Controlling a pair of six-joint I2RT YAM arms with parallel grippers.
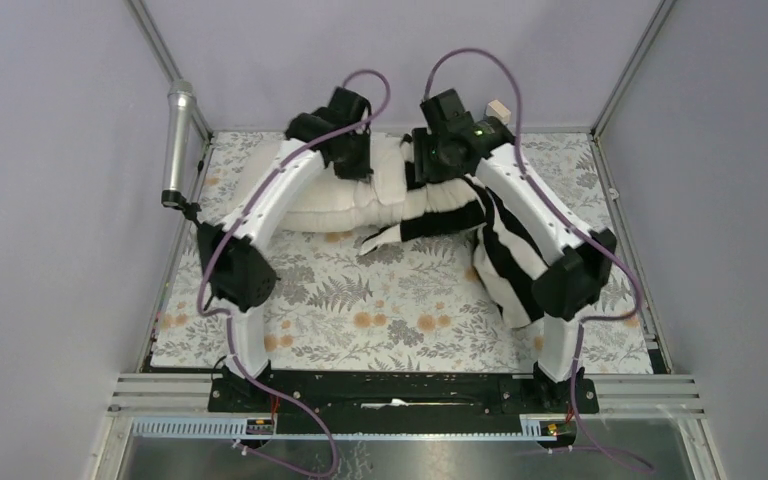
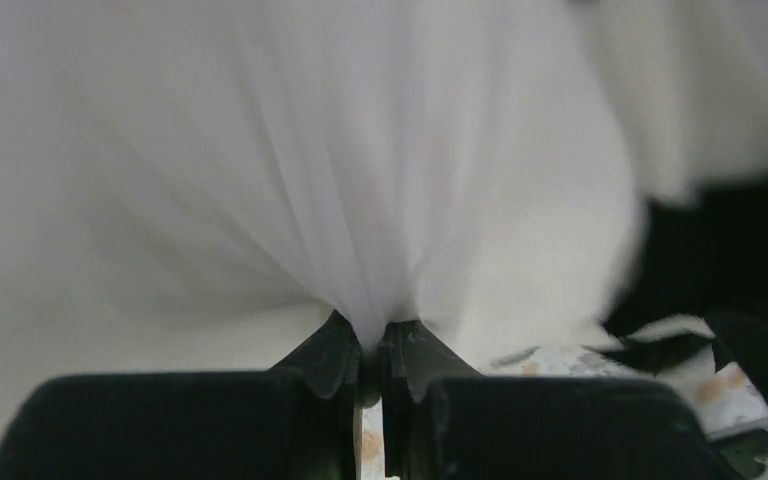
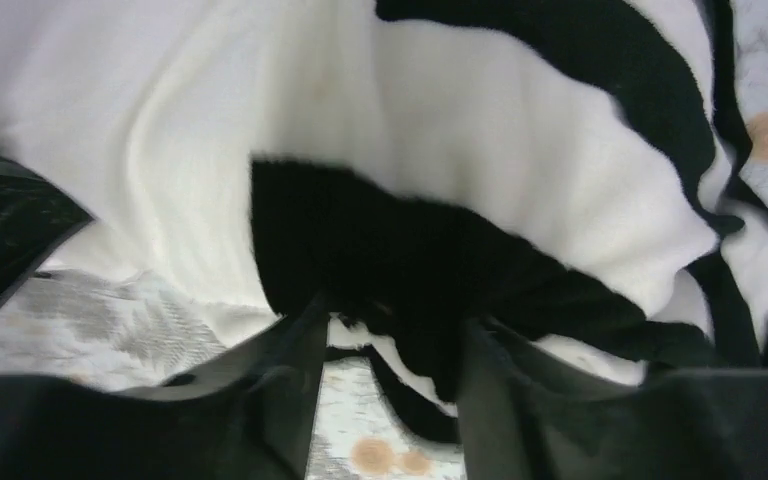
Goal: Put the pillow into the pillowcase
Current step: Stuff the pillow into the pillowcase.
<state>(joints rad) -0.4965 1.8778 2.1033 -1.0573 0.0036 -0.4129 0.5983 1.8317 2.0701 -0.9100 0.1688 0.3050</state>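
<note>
Over on the left, the left gripper is clenched tight on a pinch of the pillow, with cream fabric fanning out from between its jaws. The pillow lies across the far side of the floral table covering, and its left half is bare, no stripes there. Moving to the middle, the pillowcase takes over. Its black-and-white mouth wraps the pillow's right part, so I'd call this roughly half done. On the right, the right gripper has its jaws part-way apart with a black fold of pillowcase bunched between them. Whether it actually grips that fold, I cannot tell. The rest of the case trails slack toward the near right. What's left, by my reading: draw the case leftward over the bare end. Writing? No brand, label or lettering is readable in any view.
</note>
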